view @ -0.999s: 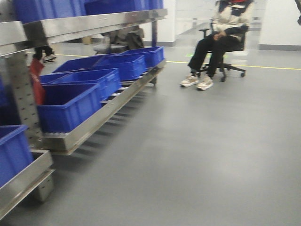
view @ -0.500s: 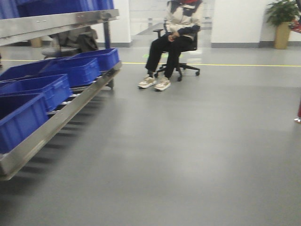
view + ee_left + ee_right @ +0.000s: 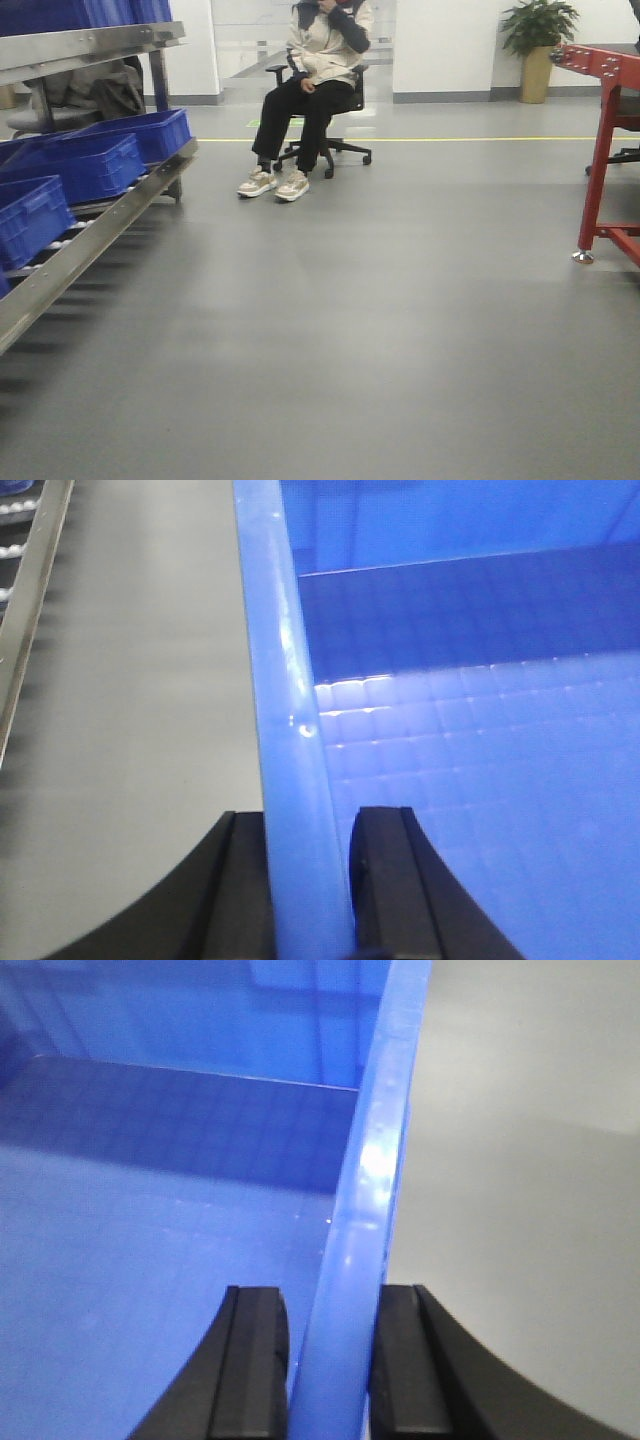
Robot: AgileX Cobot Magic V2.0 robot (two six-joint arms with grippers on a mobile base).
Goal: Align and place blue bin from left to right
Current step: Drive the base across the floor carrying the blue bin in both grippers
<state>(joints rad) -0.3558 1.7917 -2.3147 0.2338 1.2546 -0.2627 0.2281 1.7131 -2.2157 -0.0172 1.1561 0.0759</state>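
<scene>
An empty blue bin (image 3: 480, 680) fills both wrist views and hangs over the grey floor; it is out of sight in the front view. My left gripper (image 3: 310, 880) is shut on the bin's left rim (image 3: 285, 700), one finger outside the wall and one inside. My right gripper (image 3: 335, 1360) is shut on the bin's right rim (image 3: 370, 1190) in the same way. The bin's gridded bottom (image 3: 150, 1230) is bare. Neither arm shows in the front view.
A steel roller rack (image 3: 90, 240) at the left carries a row of blue bins (image 3: 90, 165), with more on its upper shelf (image 3: 80, 40). A person sits on an office chair (image 3: 315, 90) ahead. A red metal frame (image 3: 605, 150) stands at right, a potted plant (image 3: 540, 40) behind.
The front view has swung to the right: the rack and its bins slid toward the left edge, the seated person moved left, and the red frame and plant came into view.
</scene>
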